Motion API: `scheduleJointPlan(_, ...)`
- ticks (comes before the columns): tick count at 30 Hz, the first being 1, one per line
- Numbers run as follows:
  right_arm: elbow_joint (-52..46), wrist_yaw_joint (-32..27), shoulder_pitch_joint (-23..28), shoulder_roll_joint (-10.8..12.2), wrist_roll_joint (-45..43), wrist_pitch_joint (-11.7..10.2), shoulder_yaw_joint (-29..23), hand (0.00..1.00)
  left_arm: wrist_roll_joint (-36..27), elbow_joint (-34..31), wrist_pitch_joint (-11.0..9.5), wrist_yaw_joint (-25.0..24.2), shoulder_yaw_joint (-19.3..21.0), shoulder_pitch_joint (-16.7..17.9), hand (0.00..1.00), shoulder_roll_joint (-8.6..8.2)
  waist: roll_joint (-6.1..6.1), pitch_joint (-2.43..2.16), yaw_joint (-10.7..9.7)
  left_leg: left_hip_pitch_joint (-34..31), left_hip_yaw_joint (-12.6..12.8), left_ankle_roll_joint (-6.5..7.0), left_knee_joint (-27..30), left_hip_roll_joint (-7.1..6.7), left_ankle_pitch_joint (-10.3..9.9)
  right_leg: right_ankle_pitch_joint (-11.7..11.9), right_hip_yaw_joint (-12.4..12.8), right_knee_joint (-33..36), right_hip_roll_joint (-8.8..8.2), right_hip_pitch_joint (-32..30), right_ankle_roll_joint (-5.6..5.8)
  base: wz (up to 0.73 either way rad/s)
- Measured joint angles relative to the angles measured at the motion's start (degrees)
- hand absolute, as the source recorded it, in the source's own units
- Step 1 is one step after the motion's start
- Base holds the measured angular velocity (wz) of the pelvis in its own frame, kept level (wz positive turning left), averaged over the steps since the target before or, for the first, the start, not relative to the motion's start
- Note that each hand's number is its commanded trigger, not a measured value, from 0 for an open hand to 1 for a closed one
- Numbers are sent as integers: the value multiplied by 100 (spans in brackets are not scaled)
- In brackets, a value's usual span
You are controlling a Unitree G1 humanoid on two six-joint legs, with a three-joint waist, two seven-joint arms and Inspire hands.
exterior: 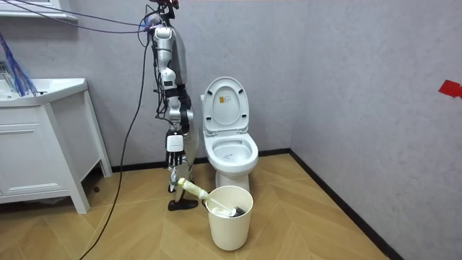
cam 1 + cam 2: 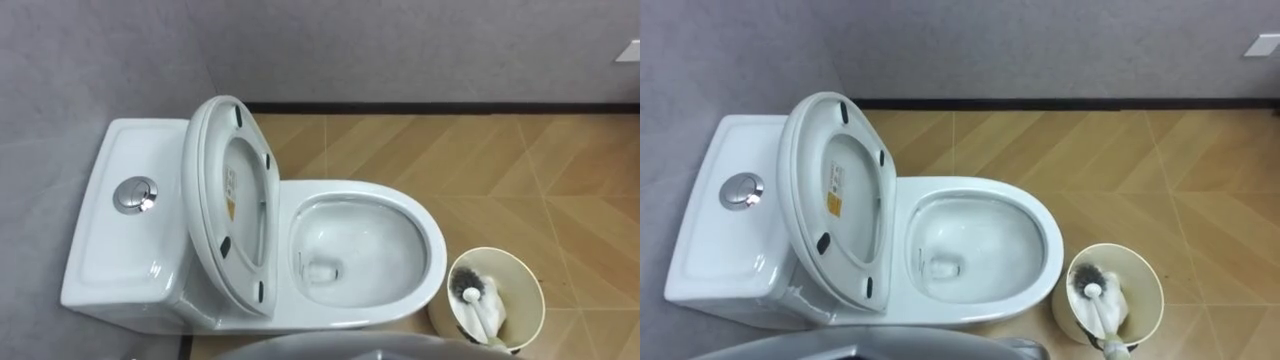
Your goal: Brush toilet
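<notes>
One toilet (image 2: 425, 225) (seat raised); one bucket (image 2: 526, 282); one brush (image 2: 478, 300) inside.

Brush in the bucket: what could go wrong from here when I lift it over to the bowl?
1. The brush leans in the bucket with its handle over the rim; a sideways pull may tip the bucket.
2. The raised lid stands right beside the bowl; a wide swing could knock it.

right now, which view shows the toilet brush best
The room view: the toilet brush shows along its length, handle leaning out over the rim of the bucket, head inside. The eye views look down into the bucket: dark bristles clear, but just part of the handle.
</notes>
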Motion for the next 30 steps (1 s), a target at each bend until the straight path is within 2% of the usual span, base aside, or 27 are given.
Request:
scheduleJointPlan(4, 1, -222, -1, 2, 122, -5, -297, 0, -3, 0, 2, 69, 122, 52, 0, -3, 6, -1, -20, 27, -14, 0, 0, -3, 0, 0, 16, 2, -5, 36, 0, 0)
scheduleJointPlan(14, -18, -1311, -54, -14, 1032, -134, -925, 0, 8, -4, -12, 297, 394, 65, 0, -6, 8, 3, -22, -23, -18, 0, 19, 1, 0, -6, 71, 11, 6, -8, -7, -2)
scheduleJointPlan(17, -72, -1531, -162, -35, 1425, -138, -1181, 0, 6, -170, -24, 379, 573, 62, 0, -2, -25, -15, -19, -184, -20, 3, 41, -9, 1, -5, 69, 75, 2, -176, -7, 0)
scheduleJointPlan(22, -365, -1749, -357, -131, 1997, -380, -1397, 0, 7, -456, -186, 622, 776, 44, 0, 97, -60, -17, -18, -476, -34, 8, 185, -24, 0, -5, 0, 238, -15, -463, -7, 2)
scheduleJointPlan(28, -624, -1790, -775, -364, 2337, -736, -1399, 0, -2, -498, -545, 693, 715, -204, 0, 284, -81, -7, -15, -1128, -196, 45, 538, -26, -23, 18, -169, 336, -53, -970, -19, 14)
scheduleJointPlan(30, -618, -1789, -956, -478, 2530, -826, -1398, 0, -2, -488, -654, 749, 716, -264, 0, 345, -61, -9, 3, -1381, -220, 58, 658, 27, -32, 19, -195, 424, -55, -1200, -20, 7)
